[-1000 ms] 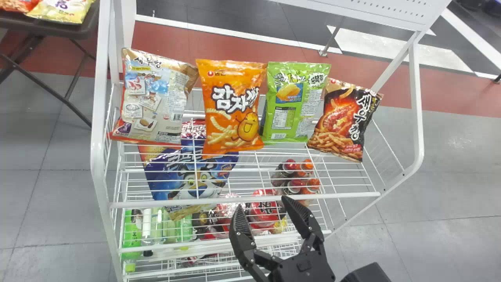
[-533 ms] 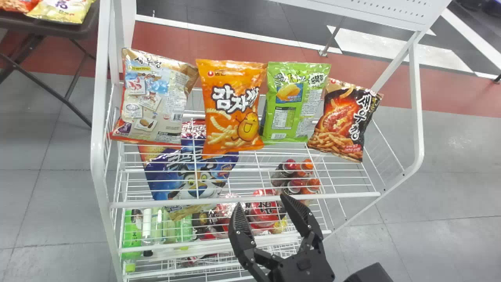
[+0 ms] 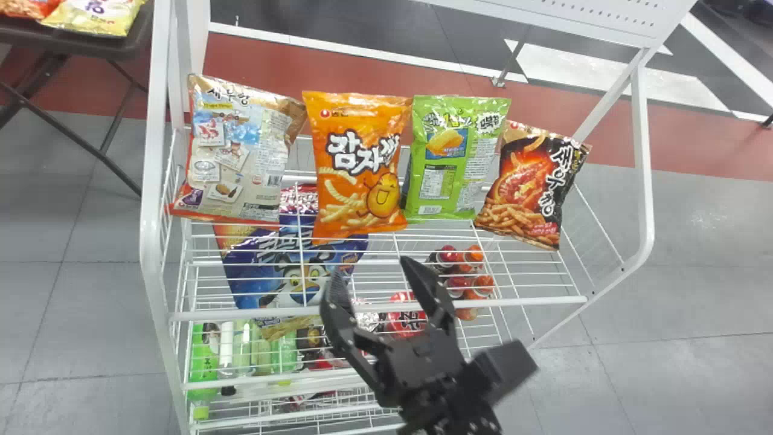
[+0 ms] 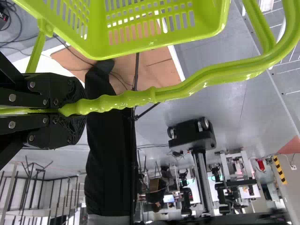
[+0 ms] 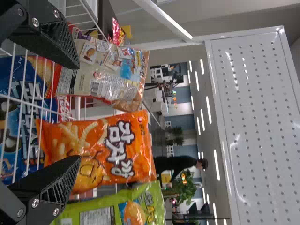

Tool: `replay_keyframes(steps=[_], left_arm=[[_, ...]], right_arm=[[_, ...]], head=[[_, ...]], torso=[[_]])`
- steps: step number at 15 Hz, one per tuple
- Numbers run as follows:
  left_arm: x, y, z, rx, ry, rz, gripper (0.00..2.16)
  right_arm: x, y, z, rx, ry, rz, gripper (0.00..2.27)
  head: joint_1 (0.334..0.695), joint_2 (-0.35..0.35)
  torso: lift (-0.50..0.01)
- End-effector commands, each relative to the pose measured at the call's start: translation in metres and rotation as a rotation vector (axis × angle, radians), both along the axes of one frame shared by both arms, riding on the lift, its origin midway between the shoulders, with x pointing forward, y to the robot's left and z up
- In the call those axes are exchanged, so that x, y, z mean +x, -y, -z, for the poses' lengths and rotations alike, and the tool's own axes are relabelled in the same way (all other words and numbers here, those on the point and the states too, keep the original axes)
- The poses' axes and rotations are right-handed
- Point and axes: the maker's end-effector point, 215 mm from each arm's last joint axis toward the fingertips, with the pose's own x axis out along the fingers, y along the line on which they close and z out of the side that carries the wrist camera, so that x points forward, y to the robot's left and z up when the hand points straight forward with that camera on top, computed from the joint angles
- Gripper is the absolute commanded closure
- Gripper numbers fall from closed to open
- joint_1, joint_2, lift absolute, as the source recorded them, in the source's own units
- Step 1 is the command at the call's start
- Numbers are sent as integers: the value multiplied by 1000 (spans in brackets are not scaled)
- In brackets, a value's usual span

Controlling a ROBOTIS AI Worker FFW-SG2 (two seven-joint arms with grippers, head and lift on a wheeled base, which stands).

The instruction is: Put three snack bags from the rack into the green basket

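Note:
Four snack bags stand in a row on the rack's top shelf: a beige bag (image 3: 238, 151), an orange bag (image 3: 359, 163), a green bag (image 3: 453, 158) and a black-and-orange bag (image 3: 532, 187). My right gripper (image 3: 368, 275) is open in front of the shelf's front edge, nearer than the orange bag and apart from it. In the right wrist view, the orange bag (image 5: 101, 152) lies ahead of my right gripper (image 5: 78, 112), nothing between its fingers. My left gripper (image 4: 70, 110) is shut on the handle of the green basket (image 4: 150, 44), whose visible inside holds no bag.
White rack (image 3: 386, 307) has a wire front rail and side frames. Lower shelves carry a blue bag (image 3: 296, 272), small bottles (image 3: 465, 266) and green bottles (image 3: 202, 362). A dark table (image 3: 130, 48) with bags stands at the back left. A perforated panel (image 5: 258, 117) rises above the shelf.
My right gripper has moved forward and to the left, at the same height, by the top shelf's front rail. It was open before too. The four bags have not moved.

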Motion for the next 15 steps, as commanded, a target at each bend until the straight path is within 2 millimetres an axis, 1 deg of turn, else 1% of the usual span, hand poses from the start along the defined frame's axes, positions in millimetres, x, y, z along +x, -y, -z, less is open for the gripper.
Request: replay_keyframes(steps=[1, 2, 3, 4, 7, 8, 12, 13, 14, 15], left_arm=[[2, 0, 0, -3, 6, 1, 1416], [2, 2, -1, -3, 12, 13, 1416], [2, 2, -1, -3, 17, 21, 1416], [3, 3, -1, -5, 18, 22, 1416], [-1, 5, 0, 2, 10, 63, 1416], [0, 5, 0, 2, 11, 64, 1416], [0, 4, 2, 1, 6, 64, 1416], [-1, 3, 2, 2, 1, 67, 1416], [0, 4, 3, 1, 1, 68, 1416], [1, 4, 4, -3, -5, 71, 1416]], right_arm=[[25, -23, 2, 2, 4, -39, 144], [31, -23, -1, 0, 13, -35, 144], [43, -28, 1, -10, 12, -40, 144], [56, -33, 3, -21, 4, -44, 144], [93, -49, 15, -54, -44, -58, 144], [106, -52, 16, -65, -46, -61, 144], [150, -82, 25, -72, -90, -136, 144], [159, -90, 28, -74, -105, -153, 144], [166, -97, 26, -65, -106, -166, 144], [173, -102, 28, -62, -119, -175, 144]], head=[[695, -350], [695, -350], [695, -350], [695, -350], [695, -350], [695, -350], [695, -350], [695, -315], [695, -299], [695, -281]], torso=[[0], [0], [0], [0], [0], [0], [0], [0], [0], [0]])
